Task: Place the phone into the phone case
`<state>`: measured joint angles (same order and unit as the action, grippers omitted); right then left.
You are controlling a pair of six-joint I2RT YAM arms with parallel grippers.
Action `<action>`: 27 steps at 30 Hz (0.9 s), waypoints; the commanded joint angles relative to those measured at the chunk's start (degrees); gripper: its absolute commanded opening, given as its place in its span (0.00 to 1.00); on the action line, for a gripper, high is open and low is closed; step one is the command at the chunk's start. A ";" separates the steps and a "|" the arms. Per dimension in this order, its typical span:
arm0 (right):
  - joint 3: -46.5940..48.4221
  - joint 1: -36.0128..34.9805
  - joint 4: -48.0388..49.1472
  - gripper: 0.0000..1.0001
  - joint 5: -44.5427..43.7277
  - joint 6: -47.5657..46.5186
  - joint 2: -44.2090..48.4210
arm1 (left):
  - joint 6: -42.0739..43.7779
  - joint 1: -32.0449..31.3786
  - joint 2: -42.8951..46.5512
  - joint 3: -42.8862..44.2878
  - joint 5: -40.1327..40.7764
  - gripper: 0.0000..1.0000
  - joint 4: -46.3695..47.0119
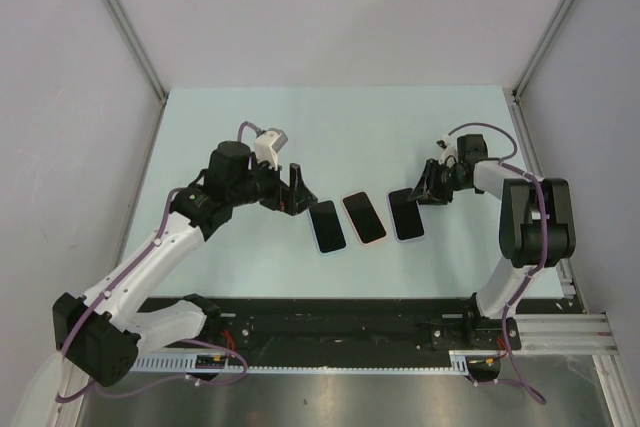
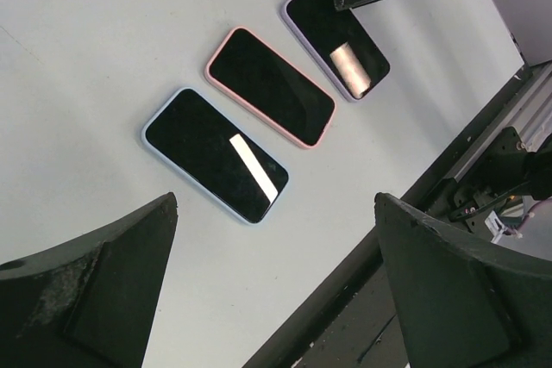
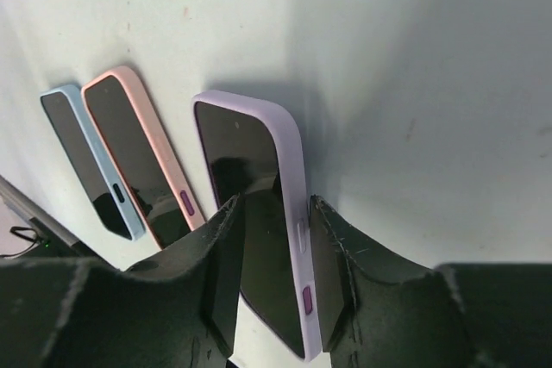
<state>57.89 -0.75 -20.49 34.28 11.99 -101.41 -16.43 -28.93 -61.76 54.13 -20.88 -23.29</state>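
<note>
3 cased phones lay on the table [image 1: 330,127]; my right gripper [image 3: 272,247] was opening over the purple phone [image 3: 250,213] lengthwise-edge, nearest arm. My left gripper [image 2: 276,282] hovered spread.

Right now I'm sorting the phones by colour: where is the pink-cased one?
In the top view the pink-cased phone lies mid-table, between the blue-cased phone on the left and the purple-cased phone on the right.

Pale table [image 1: 350,127], three cased phones [image 1: 364,217]

Pale blue table [image 1: 330,127]; grey walls [image 1: 60,97]; black front rail [image 1: 340,317].
</note>
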 commanded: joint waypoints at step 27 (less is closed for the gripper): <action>-4.44 -10.93 -9.65 1.00 -11.08 13.14 52.34 | 1.66 0.54 10.95 -1.39 1.55 1.00 6.59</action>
<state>56.36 -10.74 -29.52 25.15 19.00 -53.84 -16.14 -28.84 -53.28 53.69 -19.62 -19.92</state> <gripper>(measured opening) 0.985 0.996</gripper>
